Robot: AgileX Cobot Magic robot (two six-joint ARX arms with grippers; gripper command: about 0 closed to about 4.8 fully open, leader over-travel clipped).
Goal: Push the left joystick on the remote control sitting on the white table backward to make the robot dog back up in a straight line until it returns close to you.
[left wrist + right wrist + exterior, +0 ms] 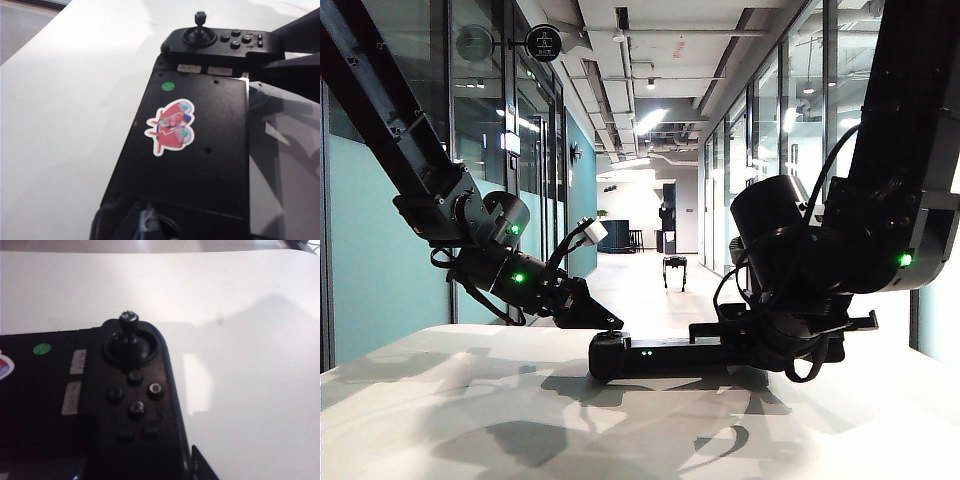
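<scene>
Rookie: Gripper status before you'd let me push?

Vet: Your left gripper [605, 322] has its tip down on the left end of the remote control [660, 355]. It's clenched shut. Your right gripper [800, 345] sits at the opposite end and looks like it's bracing the body, but whether it's clamped or loose I can't tell. The left joystick is hidden under that left tip, I reckon. The other stick [128, 322] stands upright, so leave it alone.

Rookie: And the push itself?

Vet: Bring it straight back toward you. Any sideways lean and the dog probably curves. The robot dog [675, 271] is far down the corridor, so you'll want steady pressure. Don't let the remote skate on the white table [470, 400], and ease off as the dog gets near.
</scene>
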